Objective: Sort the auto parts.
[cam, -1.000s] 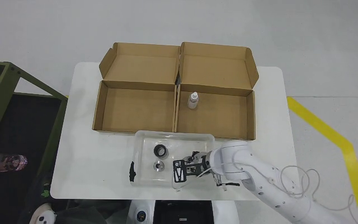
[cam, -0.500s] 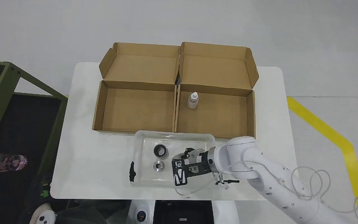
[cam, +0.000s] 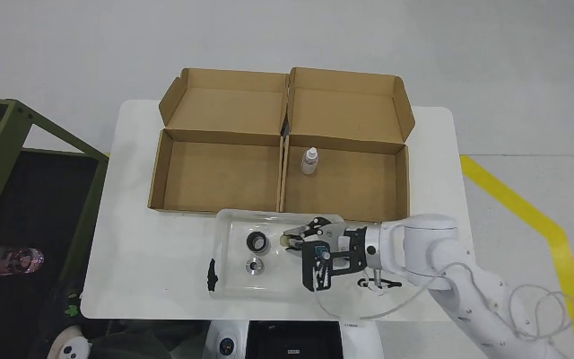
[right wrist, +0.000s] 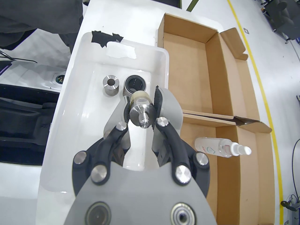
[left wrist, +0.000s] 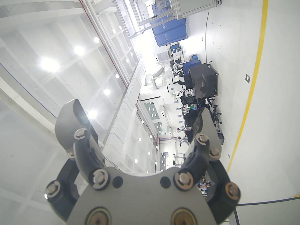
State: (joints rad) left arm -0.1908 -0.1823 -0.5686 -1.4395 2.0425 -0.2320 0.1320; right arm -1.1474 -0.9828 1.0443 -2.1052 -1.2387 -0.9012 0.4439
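The right gripper point(right wrist: 140, 108) is closed on a metal part point(right wrist: 140, 114) well above the clear tray point(right wrist: 89, 122). A spray bottle point(right wrist: 216, 146) already lies in one cardboard box point(right wrist: 243, 183). A steel bushing point(right wrist: 110, 84) and a bearing ring point(right wrist: 133, 84) wait in the tray. The left gripper point(left wrist: 137, 111) is open.

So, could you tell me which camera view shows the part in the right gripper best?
The right wrist view: the metal part sits close up, clamped in the right gripper, its cream end and stub clear. The top view gives it small, partly hidden by the fingers; the left wrist view faces the ceiling.
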